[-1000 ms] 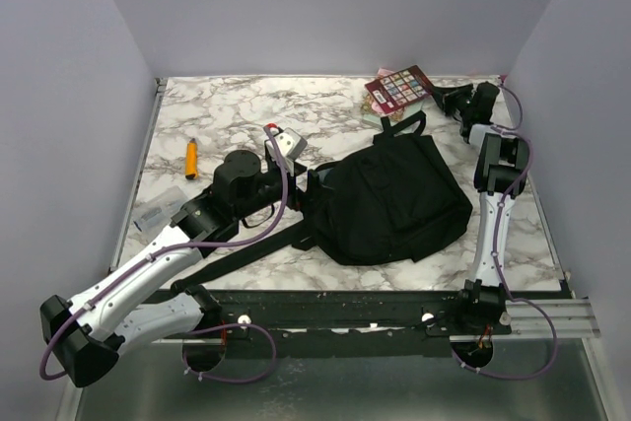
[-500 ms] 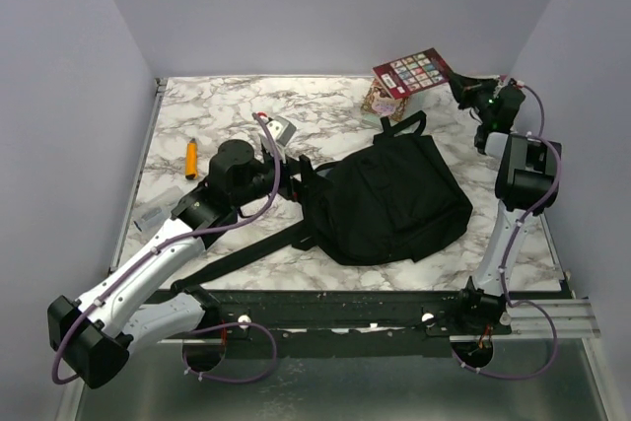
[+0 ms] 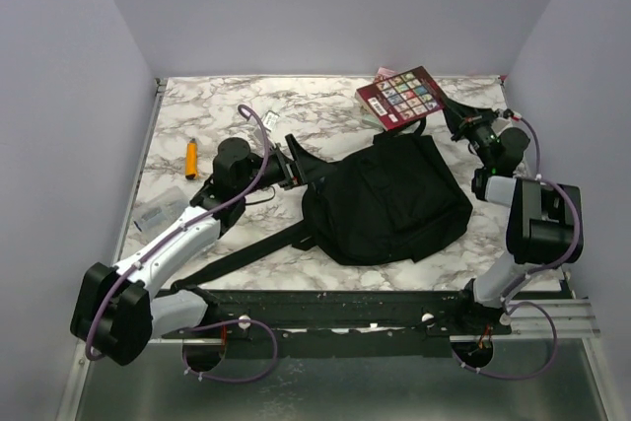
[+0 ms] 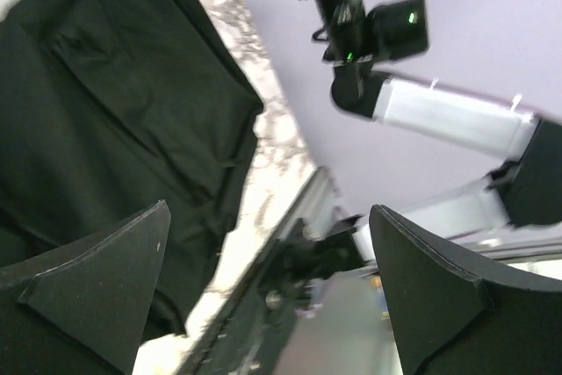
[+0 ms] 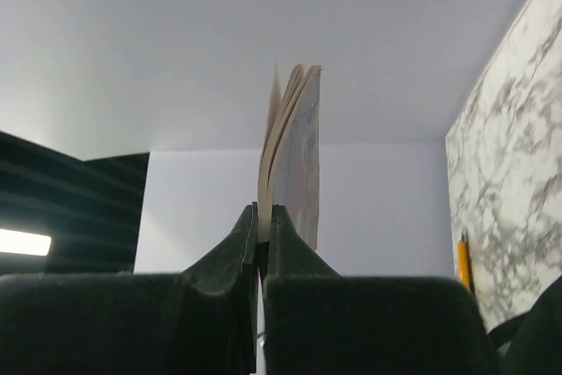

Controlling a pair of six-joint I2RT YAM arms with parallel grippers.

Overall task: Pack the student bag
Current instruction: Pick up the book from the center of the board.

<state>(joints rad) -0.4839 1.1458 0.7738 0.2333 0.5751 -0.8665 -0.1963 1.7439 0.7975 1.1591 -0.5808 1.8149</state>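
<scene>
The student bag (image 3: 389,199), a large black fabric backpack, lies flat mid-table with its top handle (image 3: 402,125) toward the back. It fills the left of the left wrist view (image 4: 114,103). My left gripper (image 3: 299,167) is at the bag's upper left edge. Its jaws (image 4: 268,210) stand wide open with nothing between them. My right gripper (image 3: 452,110) is shut on the edge of a thin book (image 3: 402,96) with a maroon cover and coloured squares. It holds the book in the air above the bag's far end. In the right wrist view the book (image 5: 294,147) stands edge-on between the pads.
An orange marker (image 3: 191,157) lies at the left of the marble table (image 3: 237,105) and also shows in the right wrist view (image 5: 463,261). A small clear item (image 3: 158,212) lies near the left edge. A long black strap (image 3: 246,256) runs toward the front edge. Purple walls close in three sides.
My right gripper has lifted the book off the back of the table and holds it over the bag's far end. My left gripper has stayed at the bag's edge.
</scene>
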